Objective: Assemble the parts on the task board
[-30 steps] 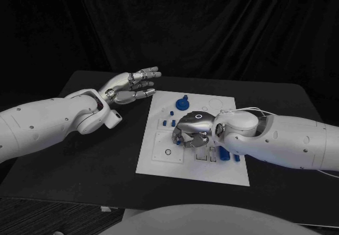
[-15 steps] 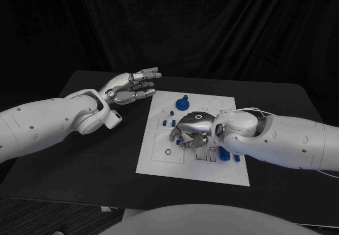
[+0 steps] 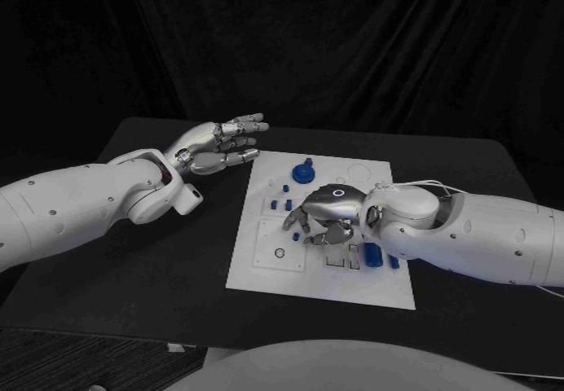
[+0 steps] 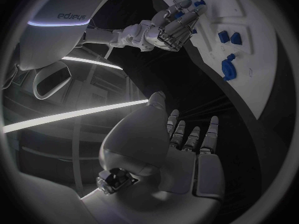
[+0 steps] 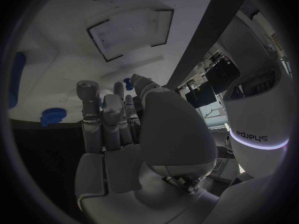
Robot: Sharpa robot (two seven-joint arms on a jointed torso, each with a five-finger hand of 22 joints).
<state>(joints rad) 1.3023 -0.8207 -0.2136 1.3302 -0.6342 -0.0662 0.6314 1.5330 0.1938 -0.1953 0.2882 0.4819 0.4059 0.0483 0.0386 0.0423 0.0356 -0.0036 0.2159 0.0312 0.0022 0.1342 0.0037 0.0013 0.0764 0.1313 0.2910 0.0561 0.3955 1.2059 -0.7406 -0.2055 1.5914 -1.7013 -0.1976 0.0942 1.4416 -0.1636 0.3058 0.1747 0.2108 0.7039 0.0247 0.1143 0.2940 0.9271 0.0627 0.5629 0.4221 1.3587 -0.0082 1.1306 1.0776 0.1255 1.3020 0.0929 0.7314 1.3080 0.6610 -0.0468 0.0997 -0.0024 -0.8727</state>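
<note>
The white task board (image 3: pixel 273 269) lies in the middle of the black table. My right hand (image 3: pixel 322 217) hangs over the board's middle with its fingers pointing down. In the right wrist view a small blue part (image 5: pixel 127 83) stands on the board just beyond its fingertips. A large blue part (image 3: pixel 303 172) stands near the board's far edge, small ones (image 3: pixel 279 204) on its left side, and another (image 3: pixel 372 256) close to my right wrist. My left hand (image 3: pixel 218 147) hovers beyond the board's far left corner, fingers spread, holding nothing.
The left wrist view shows my right hand (image 4: pixel 163 29) over the board, with several blue parts (image 4: pixel 228 67) standing on the board. The board has empty slots and outlined recesses (image 5: pixel 131 32). Bare black table (image 3: pixel 141 261) lies to the left of the board.
My right hand has shifted slightly right and toward the near edge, turning a little over the board's middle. My left hand has stayed in place.
</note>
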